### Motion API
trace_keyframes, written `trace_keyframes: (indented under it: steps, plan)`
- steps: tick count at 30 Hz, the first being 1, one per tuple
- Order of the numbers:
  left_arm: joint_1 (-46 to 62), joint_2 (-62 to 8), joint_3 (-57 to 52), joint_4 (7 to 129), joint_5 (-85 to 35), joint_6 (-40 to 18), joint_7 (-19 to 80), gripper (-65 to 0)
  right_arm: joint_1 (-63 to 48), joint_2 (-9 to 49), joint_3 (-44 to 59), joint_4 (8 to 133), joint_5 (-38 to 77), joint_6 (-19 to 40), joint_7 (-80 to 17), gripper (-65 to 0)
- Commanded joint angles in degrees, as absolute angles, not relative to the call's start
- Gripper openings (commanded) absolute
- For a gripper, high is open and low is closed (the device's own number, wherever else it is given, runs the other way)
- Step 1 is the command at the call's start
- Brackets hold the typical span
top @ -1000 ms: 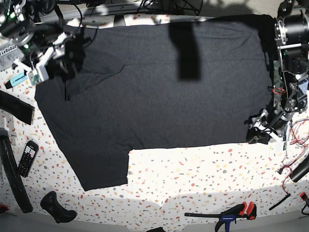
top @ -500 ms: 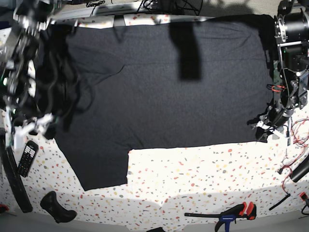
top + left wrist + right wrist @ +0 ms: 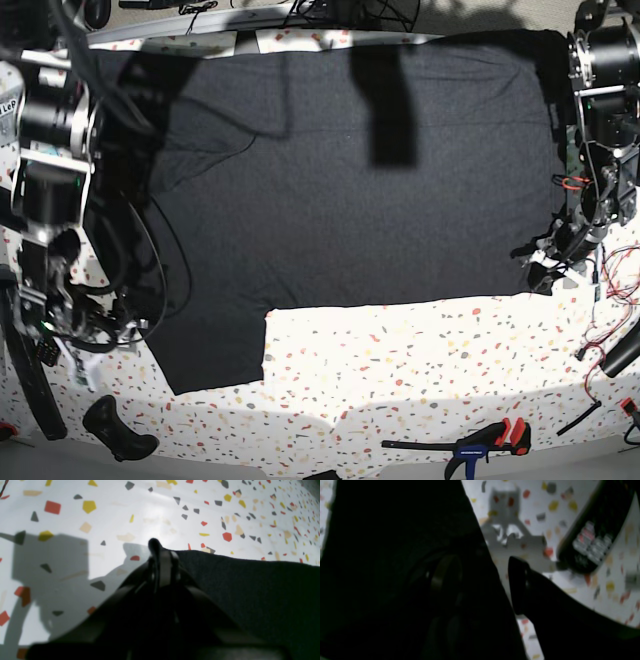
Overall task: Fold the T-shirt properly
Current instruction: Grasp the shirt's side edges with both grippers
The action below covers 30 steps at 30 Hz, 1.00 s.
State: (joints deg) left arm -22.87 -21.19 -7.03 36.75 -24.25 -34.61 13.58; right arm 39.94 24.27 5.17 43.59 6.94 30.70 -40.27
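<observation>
The T-shirt [image 3: 350,190] lies spread flat over most of the table, a dark charcoal sheet with one sleeve [image 3: 215,345] reaching toward the front. At its right hem corner my left gripper [image 3: 541,271] is shut, and the left wrist view shows the fingers [image 3: 160,555] pinched together on the fabric edge [image 3: 237,580]. My right gripper [image 3: 88,358] is low beside the sleeve's left edge. In the right wrist view it [image 3: 482,585] stands open: one finger [image 3: 520,587] is over bare table, the other is dim over the dark cloth [image 3: 395,567].
A black remote handset [image 3: 57,327] [image 3: 590,545] lies just left of the right gripper. A black strap [image 3: 22,380], a dark handle-shaped object [image 3: 120,430] and a clamp [image 3: 480,442] sit along the front. Loose wires [image 3: 612,280] hang at the right edge.
My right arm swung from the back-left corner down to the sleeve's left edge. My left gripper closed at the right hem corner and has barely moved since.
</observation>
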Motion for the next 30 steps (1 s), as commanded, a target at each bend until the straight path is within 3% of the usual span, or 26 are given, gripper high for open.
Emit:
trace_keyframes:
  steps: [1,6,16,18,22,30]
  plan:
    - [-23.94,-21.91,-7.05,37.28,-24.29,-34.76,13.65,-65.0,43.0,25.06,4.23,41.71,5.58,29.95,-38.02,-32.1]
    - [-23.9,-21.93,-7.05,37.28,-24.27,-34.79,16.05,-65.0,46.19,25.61,2.66,29.26,1.26,26.06,-31.55,-32.1]
    - [-23.81,-21.91,-7.05,37.28,-24.29,-34.76,15.38,-65.0,44.58,24.91,2.66,24.29,3.42,30.22,-28.56,-32.6]
    - [-23.83,-21.93,-7.05,37.28,-24.29,-34.74,15.35,-65.0,44.56,24.6,2.66,24.29,4.14,31.68,-29.04,-38.7]
    - [-23.83,-21.93,-7.05,37.28,-24.32,-34.48,15.35,-65.0,44.6,24.49,2.66,24.4,4.05,31.55,-28.21,-65.0]
    - [-25.23,-21.91,-7.05,37.28,-23.86,-26.11,15.9,-65.0,45.95,24.56,2.66,26.06,3.6,28.34,-27.4,-65.0]
